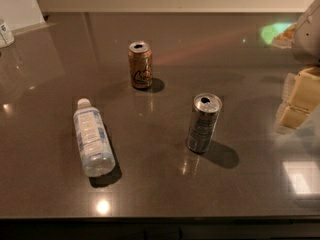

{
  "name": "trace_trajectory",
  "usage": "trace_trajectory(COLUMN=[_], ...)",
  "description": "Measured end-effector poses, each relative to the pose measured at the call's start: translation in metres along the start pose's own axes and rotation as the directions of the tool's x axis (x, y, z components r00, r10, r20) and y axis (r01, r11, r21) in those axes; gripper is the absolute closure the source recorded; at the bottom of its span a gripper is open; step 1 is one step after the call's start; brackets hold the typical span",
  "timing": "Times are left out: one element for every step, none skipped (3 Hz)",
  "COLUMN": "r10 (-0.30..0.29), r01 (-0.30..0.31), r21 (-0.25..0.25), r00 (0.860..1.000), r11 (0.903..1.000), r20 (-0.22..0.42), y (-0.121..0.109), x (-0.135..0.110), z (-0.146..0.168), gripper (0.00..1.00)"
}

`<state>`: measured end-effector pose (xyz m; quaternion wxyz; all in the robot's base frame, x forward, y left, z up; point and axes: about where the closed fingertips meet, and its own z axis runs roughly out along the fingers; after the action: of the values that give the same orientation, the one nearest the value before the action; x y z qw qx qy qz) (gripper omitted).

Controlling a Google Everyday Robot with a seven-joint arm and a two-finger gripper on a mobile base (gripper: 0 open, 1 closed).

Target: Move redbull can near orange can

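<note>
The redbull can (pixel 204 123), slim and silver-grey with dark markings, stands upright right of the countertop's middle. The orange can (pixel 140 65), shorter and orange-brown with cursive script, stands upright further back and to the left, well apart from it. My gripper (pixel 299 101) hangs at the right edge of the view, to the right of the redbull can and clear of it. Its two pale yellow fingers (pixel 306 88) stand wide apart with nothing between them.
A clear plastic water bottle (pixel 93 142) with a white cap lies on its side at the left front. The dark grey countertop (pixel 165 194) ends at a front edge along the bottom. A white object (pixel 5 33) sits at the far left back.
</note>
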<state>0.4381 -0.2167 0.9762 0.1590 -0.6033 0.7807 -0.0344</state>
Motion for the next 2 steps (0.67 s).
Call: trace_trajectory(r10=[0.0,-0.032], r01=[0.0,0.033], r21=[0.0,-0.031], r00=[1.0,0.999], r11=[1.0,0.999], r20=[0.0,0.034], y=[0.0,0.01], x=[0.0,-0.014], z=[0.0,0.013], gripper=[0.0,0.0])
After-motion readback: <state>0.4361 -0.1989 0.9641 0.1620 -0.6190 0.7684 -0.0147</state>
